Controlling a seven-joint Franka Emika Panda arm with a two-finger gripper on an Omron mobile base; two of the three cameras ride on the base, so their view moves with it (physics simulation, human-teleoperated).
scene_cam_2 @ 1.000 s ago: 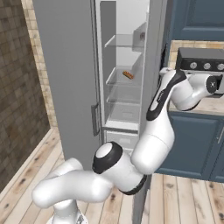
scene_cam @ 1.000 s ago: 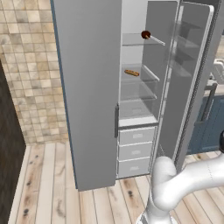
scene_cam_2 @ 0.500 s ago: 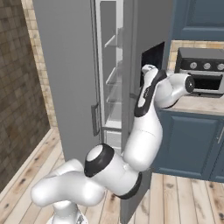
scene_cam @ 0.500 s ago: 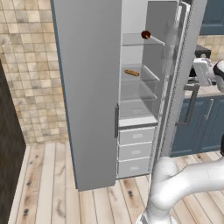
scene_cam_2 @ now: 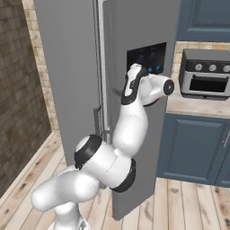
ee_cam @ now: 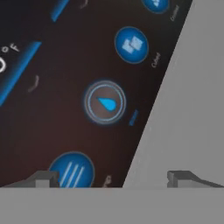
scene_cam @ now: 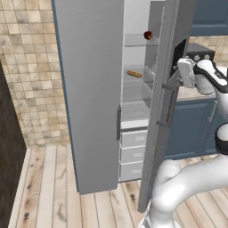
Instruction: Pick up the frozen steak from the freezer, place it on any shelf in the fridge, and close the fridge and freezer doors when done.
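Observation:
The frozen steak [scene_cam: 148, 34], a small dark red-brown lump, lies on the top glass shelf [scene_cam: 133, 42] of the fridge. The fridge interior shows through a narrow gap. The door with the black dispenser panel [scene_cam_2: 150, 54] [scene_cam: 160, 111] stands partly swung in over that gap. My gripper [scene_cam: 179, 74] [scene_cam_2: 130, 80] is pressed against the dispenser panel [ee_cam: 65, 87]. Its fingers [ee_cam: 43, 178] stand wide apart, open, with nothing held. The plain grey door [scene_cam: 89, 89] [scene_cam_2: 67, 67] with its slim handle covers the left half.
An orange-brown sausage-like item [scene_cam: 133, 74] lies on a lower glass shelf, above grey drawers [scene_cam: 132, 153]. To the right stand blue cabinets [scene_cam_2: 193, 148] and a counter [scene_cam_2: 193, 105] with a grey oven [scene_cam_2: 206, 74]. Tiled wall [scene_cam: 26, 67] at left, wooden floor below.
The door with the dispenser panel has swung well toward shut, narrowing the view into the fridge. My arm has followed it leftward, staying against its front. The steak has not moved.

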